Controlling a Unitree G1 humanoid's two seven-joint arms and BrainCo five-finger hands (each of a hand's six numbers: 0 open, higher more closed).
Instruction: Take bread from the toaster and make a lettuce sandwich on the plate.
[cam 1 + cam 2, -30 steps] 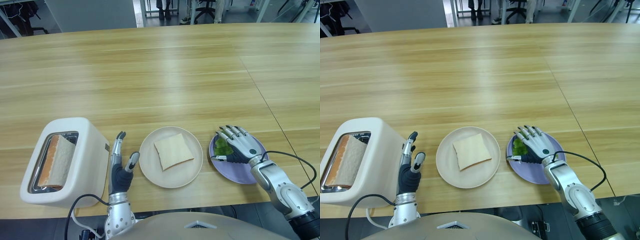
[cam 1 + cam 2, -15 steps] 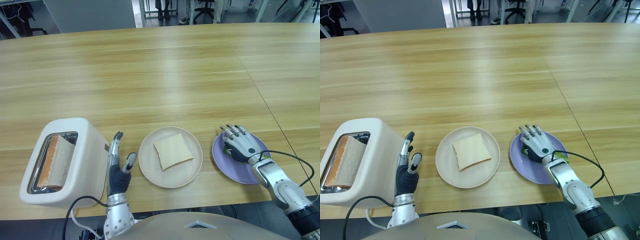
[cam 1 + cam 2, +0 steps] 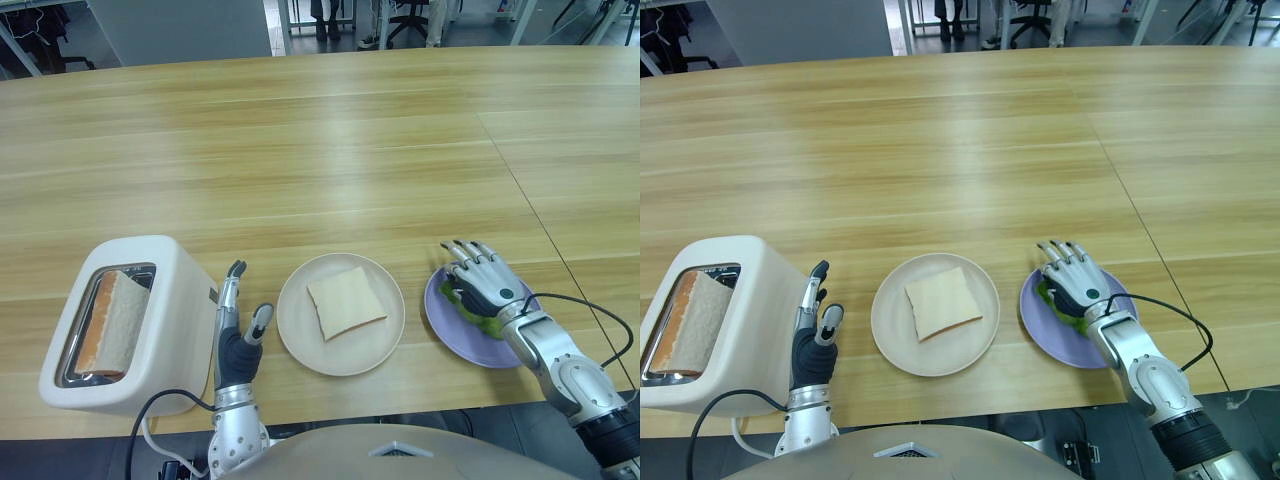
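A long pale wooden table (image 3: 320,150) seen from above, with everything set along its near edge.

At the near left stands a cream toaster (image 3: 170,300), its slot facing up. One slice of bread (image 3: 112,322) stands on edge inside the slot, crust to the left.

Just right of the toaster, the robot's left hand (image 3: 238,335) is raised upright with its fingers stretched and pointing to the far side. It holds nothing and sits between the toaster and a round cream plate (image 3: 300,340), close to both but touching neither.

The cream plate is at the near centre. A second square slice of bread (image 3: 346,302) lies flat on the middle of it, turned slightly askew.

To the right of that, near but apart from it, is a smaller purple plate (image 3: 460,343). A leaf of green lettuce (image 3: 458,302) lies on this plate. The robot's right hand (image 3: 485,288) rests palm down directly over the lettuce, its index finger bent down toward the thumb at the leaf, the other three fingers extended toward the far side. The lettuce shows at the left edge of the hand and again under the wrist on the near side. Whether the thumb underneath presses the leaf is hidden.
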